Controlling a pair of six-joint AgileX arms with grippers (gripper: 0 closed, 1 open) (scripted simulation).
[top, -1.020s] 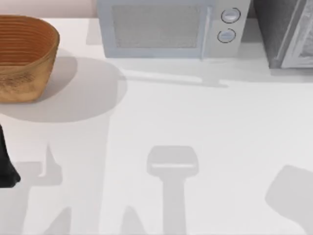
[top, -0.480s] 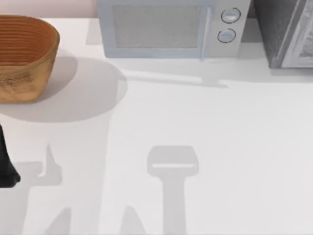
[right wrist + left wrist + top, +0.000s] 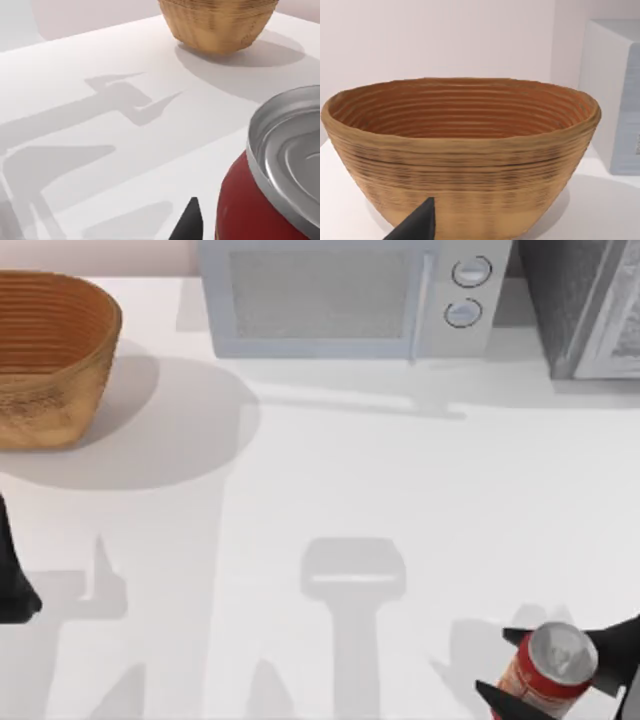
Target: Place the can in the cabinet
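At the far left edge of the table [image 3: 330, 470] you have the left arm parked, its dark left gripper [image 3: 14, 575] near the front of the woven basket [image 3: 50, 355]; whether its jaws are spread or pressed together cannot be told. The left wrist view looks straight at that basket, with one dark fingertip [image 3: 417, 226] showing in front of it. Moving right, the microwave [image 3: 345, 300] stands along the back edge, and the grey cabinet [image 3: 585, 305] sits at the back right corner. At the front right, your right gripper [image 3: 545, 670] holds the red can [image 3: 545, 668] with its silver top facing up, the jaws pinching it from either side. The can is well apart from the cabinet.
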